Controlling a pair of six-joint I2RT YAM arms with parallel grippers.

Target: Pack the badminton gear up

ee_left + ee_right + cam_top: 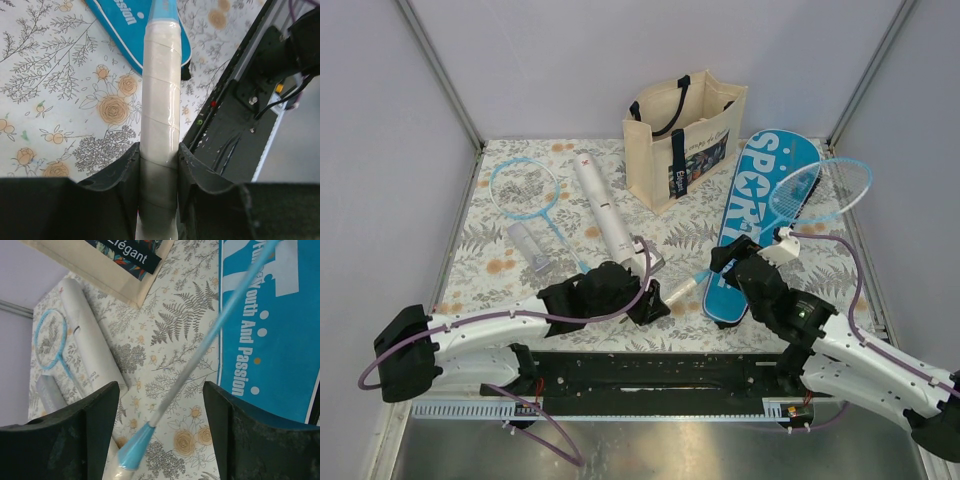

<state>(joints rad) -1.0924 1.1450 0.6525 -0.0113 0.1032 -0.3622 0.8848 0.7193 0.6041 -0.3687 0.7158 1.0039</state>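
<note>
Left gripper (159, 152) is clamped on the white handle (160, 100) of one racket (818, 188). Its jaws are pinched in to the handle's width, and the handle runs straight out between the fingers (125, 172). The shaft (215, 330) angles up-right, and the head sits over the top-right of the blue SPORT case (755, 215). Can't tell if the head rests on it.

Right gripper (160, 392) is spread wide with nothing gripped, hanging around that shaft and right beside the case. Second racket (525, 187) lies far left, with the white tube (605, 210) just beside it. Tote bag (682, 135) stands at the back, between tube and case.

Handling, my read:
- **Weight:** the racket is very light but long, so a hold at the handle end alone lets the head droop and swing.
- **Grip surface:** the wrap looks glossy and could slip or twist in the grip.
- **Fragile parts:** the shaft is thin and springy and the strings are delicate, so don't squeeze the head.
- **Where to hold:** the handle is best, with a second light hold low on the shaft near the blue cone to steer.
- **Case:** it looks soft and flat, so the mouth will likely need holding open. Can't see where the zip is.
</note>
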